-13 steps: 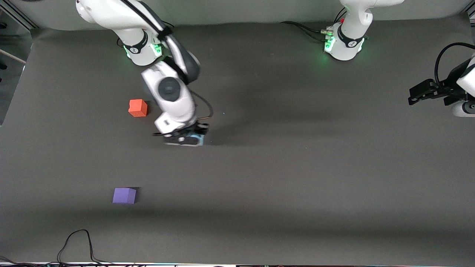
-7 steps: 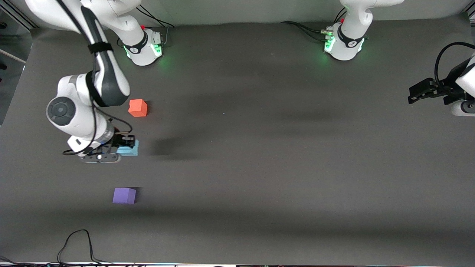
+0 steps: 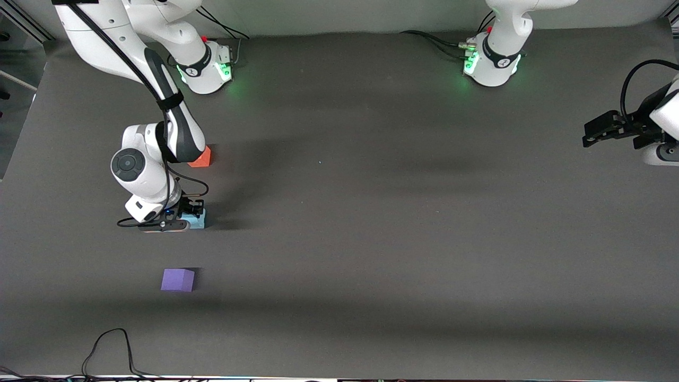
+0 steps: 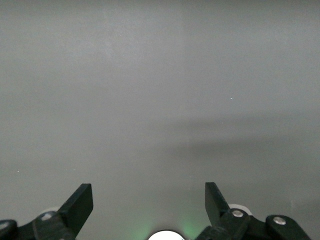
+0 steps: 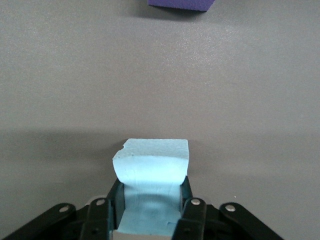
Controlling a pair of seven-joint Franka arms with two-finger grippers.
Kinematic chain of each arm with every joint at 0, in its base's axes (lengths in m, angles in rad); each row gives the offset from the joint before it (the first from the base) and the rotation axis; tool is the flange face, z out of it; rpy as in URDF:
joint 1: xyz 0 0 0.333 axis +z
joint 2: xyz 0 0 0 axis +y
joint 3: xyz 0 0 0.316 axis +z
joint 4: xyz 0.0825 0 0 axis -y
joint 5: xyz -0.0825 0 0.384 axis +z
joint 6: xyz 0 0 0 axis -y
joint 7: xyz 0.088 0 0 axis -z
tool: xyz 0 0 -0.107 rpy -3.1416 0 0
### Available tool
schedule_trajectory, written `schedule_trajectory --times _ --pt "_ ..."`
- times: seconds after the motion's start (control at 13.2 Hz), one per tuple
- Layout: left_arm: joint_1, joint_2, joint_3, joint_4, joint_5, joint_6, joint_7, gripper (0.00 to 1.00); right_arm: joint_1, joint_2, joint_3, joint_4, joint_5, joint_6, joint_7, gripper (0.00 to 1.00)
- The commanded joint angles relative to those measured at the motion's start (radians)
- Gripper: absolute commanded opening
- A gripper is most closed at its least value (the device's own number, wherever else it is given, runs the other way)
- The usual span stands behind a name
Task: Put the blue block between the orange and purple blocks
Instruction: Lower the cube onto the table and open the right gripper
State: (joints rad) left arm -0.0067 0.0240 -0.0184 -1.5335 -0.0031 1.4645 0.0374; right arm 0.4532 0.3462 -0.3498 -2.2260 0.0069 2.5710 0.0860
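Dark grey table [image 3: 403, 223] with three small blocks

The orange block [image 3: 203, 158] is lying farthest from the front camera, the purple block [image 3: 177, 279] is sitting nearest it, and the blue block [image 3: 197, 220] is held up between them, all toward the right arm's end; a black cable [image 3: 109, 347] is trailing along the near edge.

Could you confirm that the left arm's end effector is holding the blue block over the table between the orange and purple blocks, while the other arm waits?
Not quite: the right end effector holds the blue block, as the front and right wrist views show. It is between the orange block and purple block. The left end effector waits open and empty at the left arm's end of the table.
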Motion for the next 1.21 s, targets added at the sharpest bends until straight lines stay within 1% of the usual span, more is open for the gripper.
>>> schedule_trajectory --times 0.0,0.08,0.15,0.23,0.46,0.53,0.76,0.99,1.14 --pt "0.001 -0.016 -0.005 -0.004 0.012 -0.016 0.018 1.00 0.004 -0.007 -0.006 -0.009 0.019 0.020 -0.035 0.52" --pt "0.001 -0.018 -0.005 -0.004 0.012 -0.015 0.018 1.00 0.004 -0.006 -0.006 -0.009 0.019 0.021 -0.035 0.62" --pt "0.001 -0.018 -0.005 -0.005 0.012 -0.015 0.018 1.00 0.004 -0.001 -0.006 -0.009 0.019 0.026 -0.035 0.86" --pt "0.001 -0.018 -0.005 -0.005 0.012 -0.016 0.018 1.00 0.004 -0.001 -0.006 -0.007 0.019 0.026 -0.035 1.00" --pt "0.001 -0.016 -0.005 -0.005 0.012 -0.016 0.018 1.00 0.004 -0.027 -0.020 -0.003 0.019 0.009 -0.034 1.00" --pt "0.001 -0.018 -0.005 -0.005 0.012 -0.016 0.018 1.00 0.004 -0.062 -0.032 -0.003 0.019 -0.004 -0.035 1.00" --pt "0.001 -0.018 -0.006 -0.004 0.012 -0.016 0.018 1.00 0.004 -0.217 -0.063 0.054 0.019 -0.194 -0.034 1.00" --pt "0.001 -0.018 -0.006 -0.004 0.012 -0.016 0.018 1.00 -0.007 -0.392 -0.064 0.060 0.018 -0.313 -0.038 1.00" --pt "0.001 -0.018 -0.006 -0.004 0.012 -0.016 0.018 1.00 -0.011 -0.470 -0.060 0.110 0.010 -0.435 -0.037 1.00"
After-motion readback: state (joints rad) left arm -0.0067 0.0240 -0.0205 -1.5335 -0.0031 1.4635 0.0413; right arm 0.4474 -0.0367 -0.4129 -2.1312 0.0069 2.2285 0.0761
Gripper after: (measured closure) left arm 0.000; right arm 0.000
